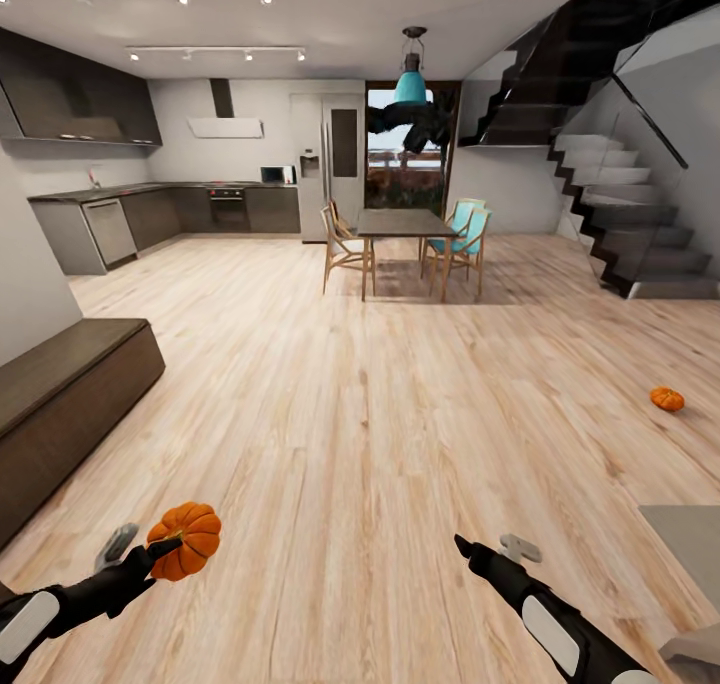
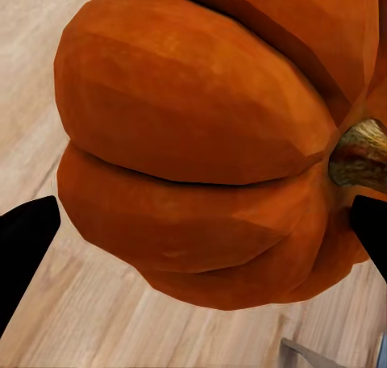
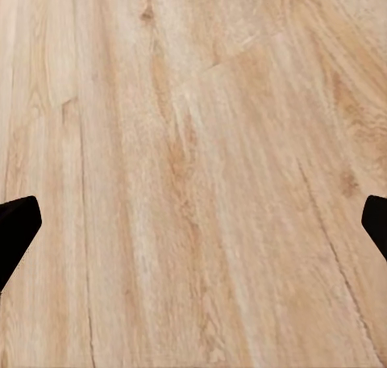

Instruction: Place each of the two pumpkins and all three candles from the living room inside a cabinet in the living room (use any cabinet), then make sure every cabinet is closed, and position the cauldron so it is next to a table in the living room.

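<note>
Left hand (image 1: 150,554) grips a ribbed orange pumpkin (image 1: 186,541).
Right hand (image 1: 485,549) spread wide, holding nothing; second pumpkin (image 1: 667,399) lies on the floor (image 1: 400,414) well apart, right.

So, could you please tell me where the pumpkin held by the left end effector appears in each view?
Head view: held pumpkin at lower left, in the left end effector.
Left wrist view: the pumpkin looms large between the dark fingers.
Right wrist view: not in it.
Shared landmark: the pale wood floor.
</note>
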